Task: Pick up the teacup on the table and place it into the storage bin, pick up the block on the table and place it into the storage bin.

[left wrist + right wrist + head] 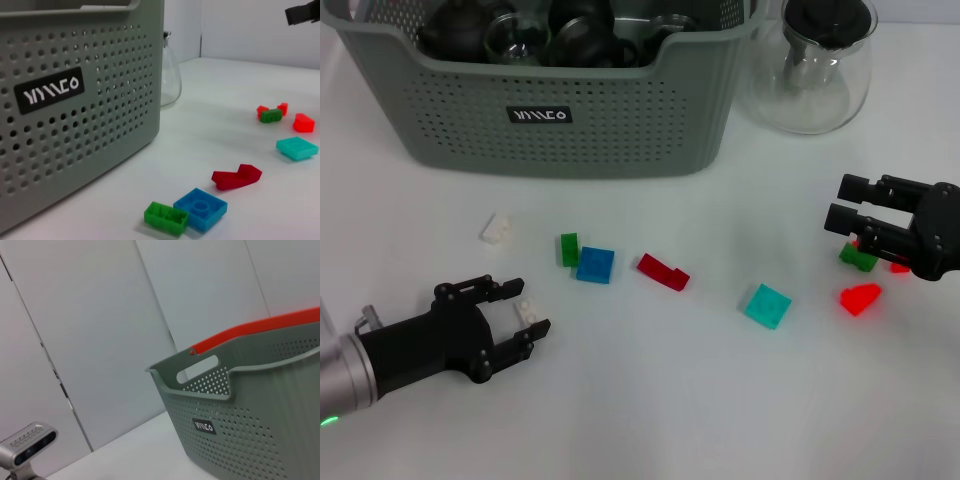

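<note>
The grey-green storage bin (570,110) stands at the back of the table, with dark and glass vessels inside; the teacup is out of view. Loose blocks lie in front of it: white (497,228), green (569,249), blue (595,265), red (663,271) and teal (766,304). My left gripper (520,312) is low at the front left, open, its two fingers on either side of a small white block (528,309). My right gripper (847,203) hangs open and empty at the right, over a green block (857,257). The left wrist view shows the storage bin (75,125), a green block (166,217) and a blue block (201,208).
A clear glass carafe (815,70) with a black lid stands right of the bin. Red blocks (860,298) lie under the right gripper. The right wrist view shows the bin's wall (250,435) and a camera unit (27,445) against white wall panels.
</note>
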Robot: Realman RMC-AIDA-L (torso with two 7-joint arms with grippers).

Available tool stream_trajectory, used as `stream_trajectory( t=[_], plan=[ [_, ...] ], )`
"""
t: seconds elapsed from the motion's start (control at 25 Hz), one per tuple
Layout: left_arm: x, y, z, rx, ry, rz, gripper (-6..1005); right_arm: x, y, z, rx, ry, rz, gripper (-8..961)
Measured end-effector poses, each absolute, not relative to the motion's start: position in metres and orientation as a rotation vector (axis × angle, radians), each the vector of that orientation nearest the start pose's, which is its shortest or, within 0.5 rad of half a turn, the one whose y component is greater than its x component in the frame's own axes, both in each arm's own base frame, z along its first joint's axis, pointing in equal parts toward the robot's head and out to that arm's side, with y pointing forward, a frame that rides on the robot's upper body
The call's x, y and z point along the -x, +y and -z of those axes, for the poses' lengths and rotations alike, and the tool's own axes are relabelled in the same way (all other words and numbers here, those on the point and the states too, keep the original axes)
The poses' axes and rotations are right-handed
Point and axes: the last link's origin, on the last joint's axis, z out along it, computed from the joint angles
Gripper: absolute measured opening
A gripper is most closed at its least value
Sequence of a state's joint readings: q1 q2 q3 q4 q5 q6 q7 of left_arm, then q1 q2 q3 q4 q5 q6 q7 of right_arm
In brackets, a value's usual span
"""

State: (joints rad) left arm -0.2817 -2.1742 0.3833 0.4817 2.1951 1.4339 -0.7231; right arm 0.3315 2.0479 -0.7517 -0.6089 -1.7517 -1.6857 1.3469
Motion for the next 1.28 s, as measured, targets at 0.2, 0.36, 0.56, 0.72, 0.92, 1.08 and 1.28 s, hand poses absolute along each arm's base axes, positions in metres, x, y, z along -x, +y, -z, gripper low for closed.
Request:
stream_trajectory(
  t=[0.2,0.36,0.56,0.72,0.92,1.08,1.28],
  plan=[
    [0.355,0.227,0.057,2.543,-0.474,0.464,575,-0.293,0.276,-0.016,2.595,0.755,-0.983,548],
    [0.356,0.227,0.056,2.538,-0.475,0.463,562,-0.292,0.276,-0.016,2.597,0.753,-0.982,548],
    [0.356,0.229,0.052,2.521,-0.505,0.477,520,-0.292,0.276,-0.017,2.596,0.752,-0.985,549],
    [0.351,0.227,0.044,2.518,-0.509,0.551,404,-0.292,0.276,-0.017,2.596,0.752,-0.986,549],
    [0.326,0.222,0.000,2.485,-0.452,0.874,417,-0.293,0.276,-0.017,2.594,0.752,-0.988,549],
    [0.297,0.238,-0.047,2.413,-0.453,1.213,427,-0.293,0.275,-0.017,2.591,0.754,-0.985,549],
    [0.257,0.301,-0.087,2.382,-0.553,1.395,440,-0.293,0.276,-0.015,2.591,0.748,-0.981,549]
  ],
)
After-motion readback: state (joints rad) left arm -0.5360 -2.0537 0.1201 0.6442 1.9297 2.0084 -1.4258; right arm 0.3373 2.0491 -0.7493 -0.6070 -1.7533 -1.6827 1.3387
